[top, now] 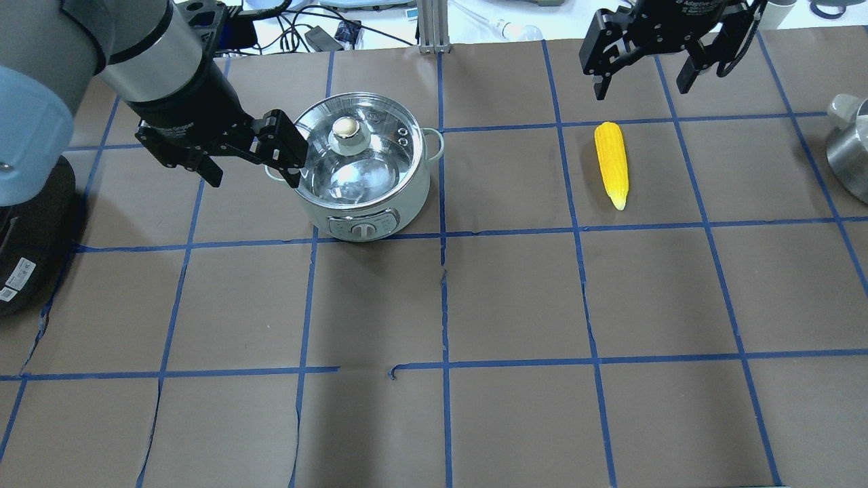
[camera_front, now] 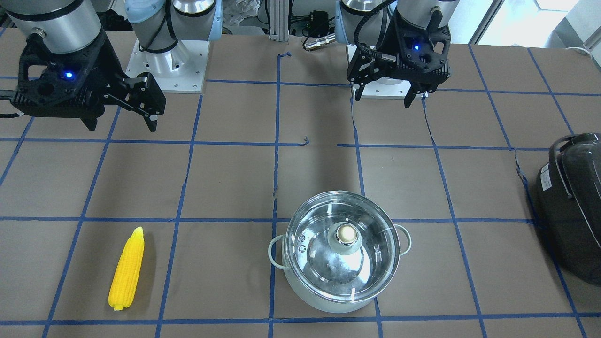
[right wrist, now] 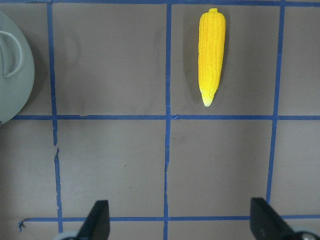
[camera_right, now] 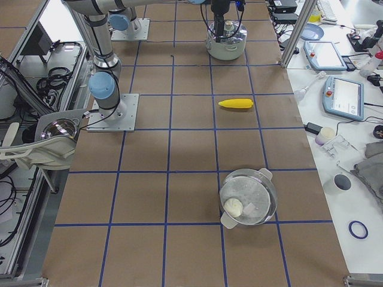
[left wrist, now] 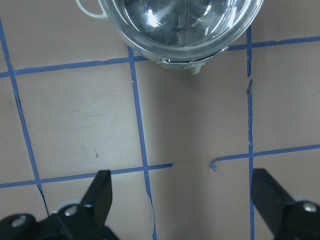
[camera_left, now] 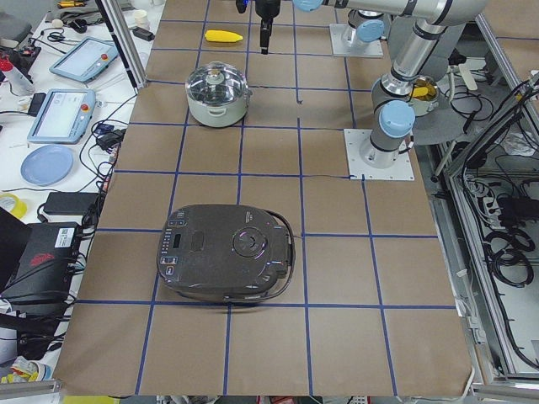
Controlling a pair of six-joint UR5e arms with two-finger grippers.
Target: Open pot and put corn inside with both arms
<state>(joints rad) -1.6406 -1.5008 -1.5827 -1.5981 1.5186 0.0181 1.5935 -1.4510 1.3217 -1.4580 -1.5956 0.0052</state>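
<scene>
The pot [top: 363,173] stands on the table with its glass lid [top: 352,152] and cream-coloured knob on; it also shows in the front view [camera_front: 342,251] and the left wrist view [left wrist: 180,25]. My left gripper [top: 251,169] is open and empty, hanging high, on the robot's side of the pot and to its left [camera_front: 382,99] [left wrist: 185,200]. The yellow corn [top: 612,165] lies flat on the table's right half [camera_front: 127,268] [right wrist: 211,55]. My right gripper [top: 643,85] [camera_front: 122,126] [right wrist: 181,222] is open and empty, high above the table near the corn.
A large black appliance [camera_front: 573,206] sits at the table's left end [camera_left: 227,252]. A second metal pot [camera_right: 247,196], without a lid, stands at the right end [top: 847,152]. Blue tape lines grid the brown table cover [top: 515,298].
</scene>
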